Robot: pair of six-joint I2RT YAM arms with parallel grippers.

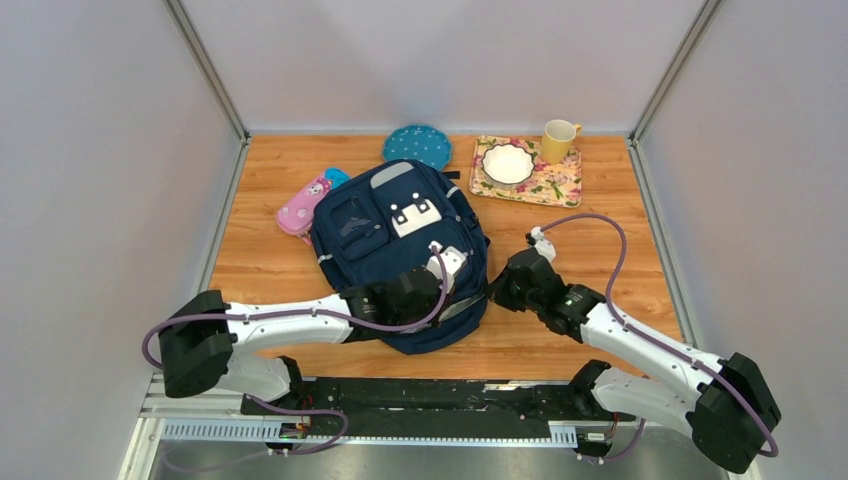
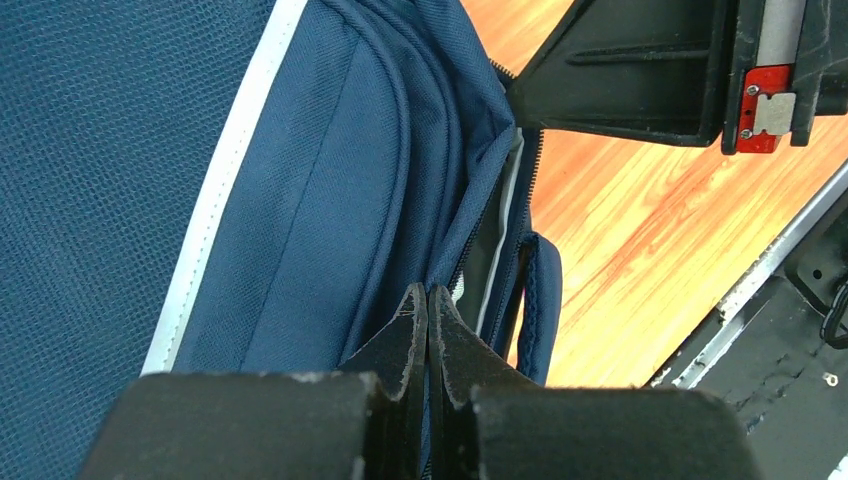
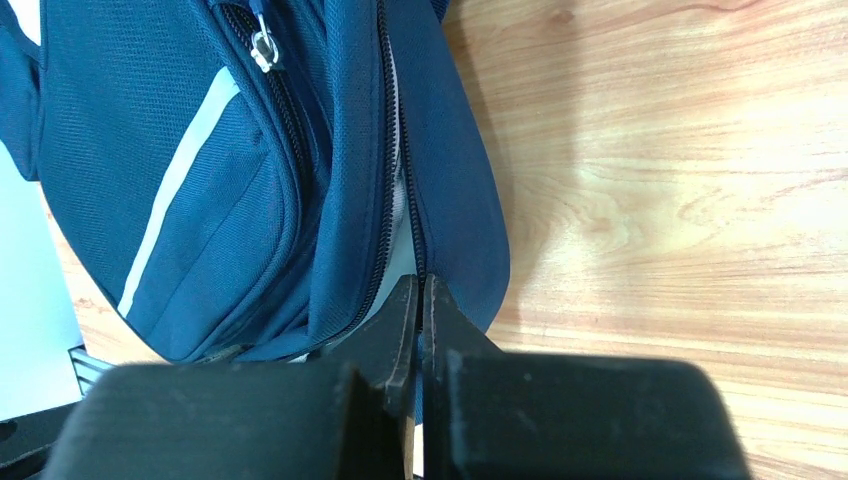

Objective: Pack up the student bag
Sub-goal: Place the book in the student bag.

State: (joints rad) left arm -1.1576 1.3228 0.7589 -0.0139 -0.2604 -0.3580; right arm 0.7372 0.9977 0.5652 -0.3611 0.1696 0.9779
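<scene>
Lying flat at the centre of the wooden surface point(image 1: 620, 250), the student bag point(image 1: 400, 240) is navy fabric with pale stripes, a white patch and a grey top panel. The left claw point(image 2: 428, 300) and right claw point(image 3: 420, 290) are each pinched together on its zip seam at the lower right.

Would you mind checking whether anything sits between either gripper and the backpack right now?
Nothing visible does. The left gripper has its closed tips right at a zip seam of the backpack, and the right gripper has its closed tips at the zip along the backpack's side.
</scene>
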